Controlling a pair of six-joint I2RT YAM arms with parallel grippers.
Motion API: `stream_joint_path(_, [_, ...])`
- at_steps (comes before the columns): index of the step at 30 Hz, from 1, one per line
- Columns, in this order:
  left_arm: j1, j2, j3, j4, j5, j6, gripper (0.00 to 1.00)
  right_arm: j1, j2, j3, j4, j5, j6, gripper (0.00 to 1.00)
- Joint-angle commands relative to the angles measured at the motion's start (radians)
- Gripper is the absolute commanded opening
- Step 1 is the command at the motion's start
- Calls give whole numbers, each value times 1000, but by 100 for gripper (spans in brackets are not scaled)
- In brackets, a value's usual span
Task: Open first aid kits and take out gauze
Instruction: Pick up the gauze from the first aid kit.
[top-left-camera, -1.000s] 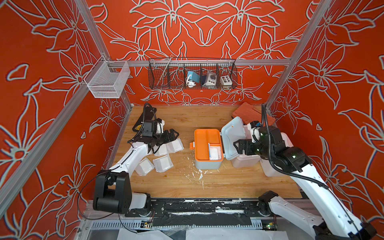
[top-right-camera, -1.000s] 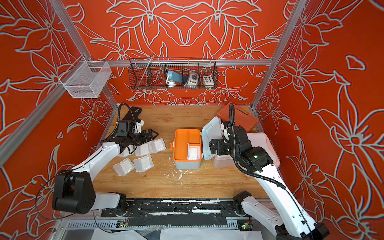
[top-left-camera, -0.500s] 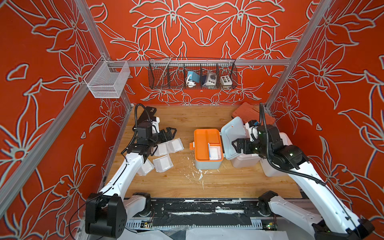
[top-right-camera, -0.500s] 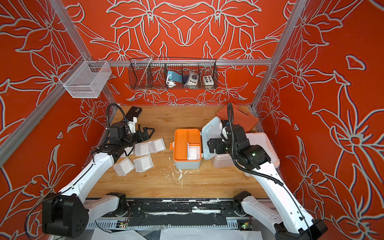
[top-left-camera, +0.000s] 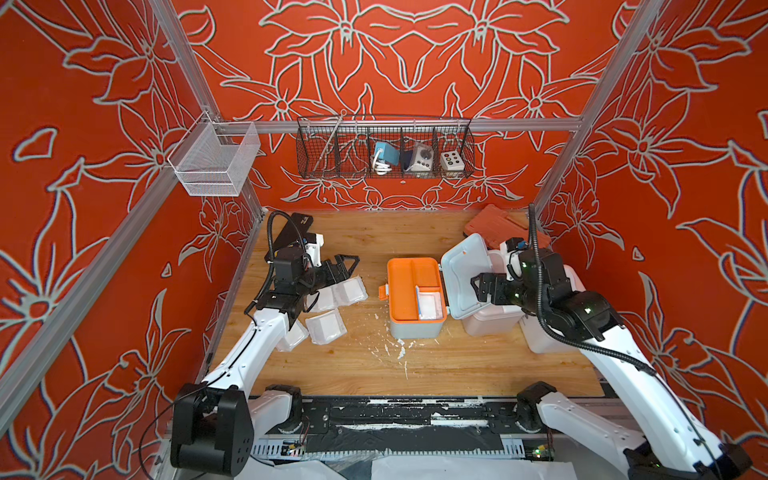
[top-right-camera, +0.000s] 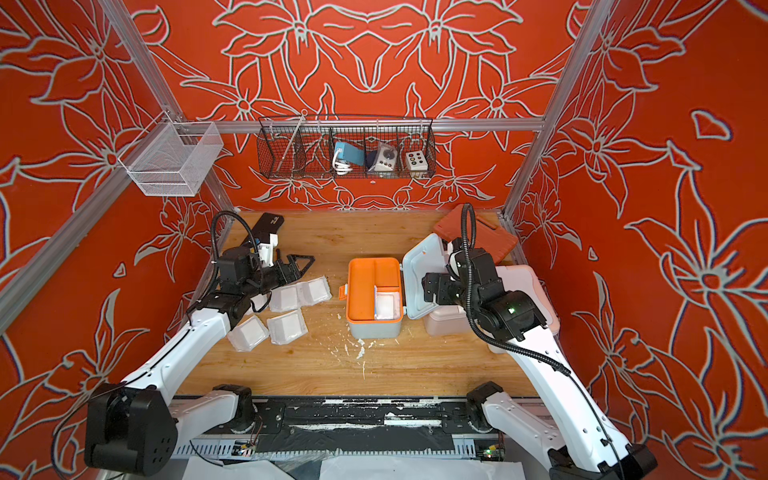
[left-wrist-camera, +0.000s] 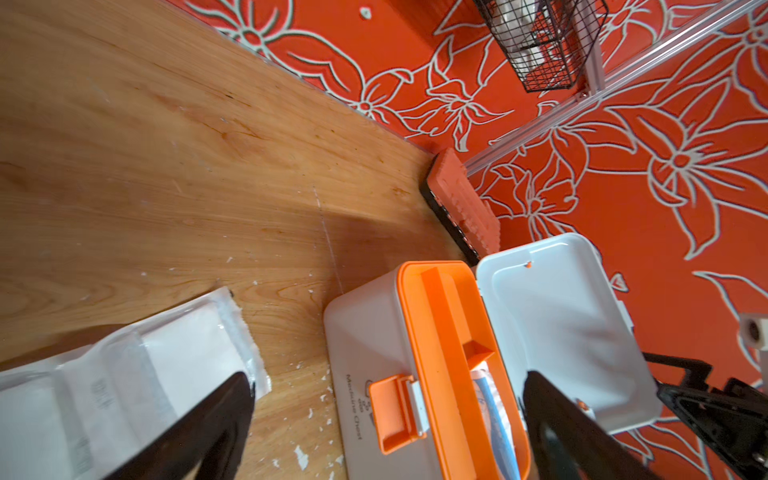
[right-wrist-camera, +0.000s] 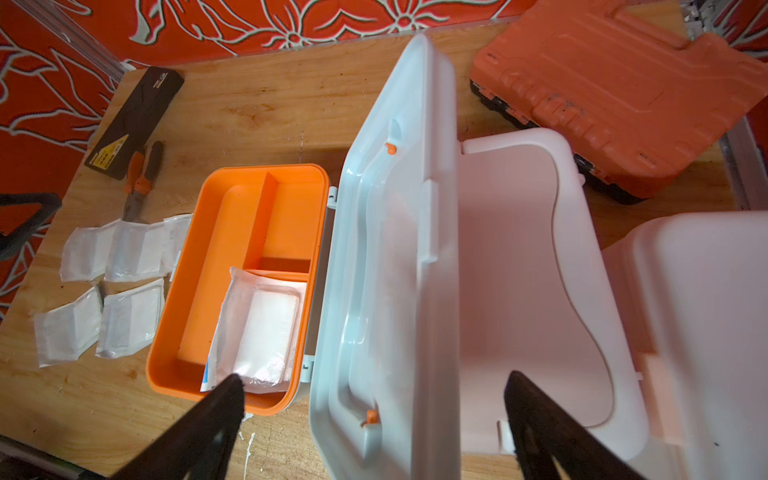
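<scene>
Midway across the wooden table (top-left-camera: 415, 365), the blue-grey kit (top-left-camera: 415, 328) stands with its lid (top-left-camera: 465, 274) thrown back against the pink kit (top-left-camera: 492, 326). One gauze packet (top-left-camera: 429, 303) lies in a corner compartment of its orange tray (top-left-camera: 405, 286). Several loose packets (top-left-camera: 328, 328) lie on the wood under your left gripper (top-left-camera: 348, 271), which hovers well above them, jaws spread wide and empty. Your right gripper (top-left-camera: 478, 289) sits beside the raised lid, equally wide and holding nothing. You look to be filling this kit. The next move calls for lowering a pincer to the table and pinching a loose packet's wrapper. The white kit (top-left-camera: 548, 336) is mostly hidden under your right arm, so you cannot tell whether it is open. White scraps (top-left-camera: 401, 351) fleck the scuffed wood. An orange-red tool case (top-left-camera: 498, 224) and a black case (top-left-camera: 295, 226) lie at the back corners, and a wire basket (top-left-camera: 386, 147) hangs on the flowered red wall.
</scene>
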Motion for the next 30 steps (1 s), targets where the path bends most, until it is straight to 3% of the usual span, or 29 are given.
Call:
stream_joint_path(1, [-67,29,40,12,44,-22,98,-19,-8,30,-2,22,20,98])
stream_joint_path(9, [-382,25,193,-191,-306,-24,98,-89,17,36,-1,-15,11,98])
stream_joint_path(14, [-613,97,348,-405,-657,-83,98,-141,17,8,4,-62,19,98])
stream_joint_path(18, [-770,183,452,-535,-859,-139,98,-174,3,-24,15,-82,25,98])
stream_joint_path(23, [-868,317,570,-691,-992,-191,93,-201,-9,-54,26,-128,35,98])
stream_joint_path(30, [-900,440,656,-773,-988,-207,64,-213,-24,-77,34,-139,36,98])
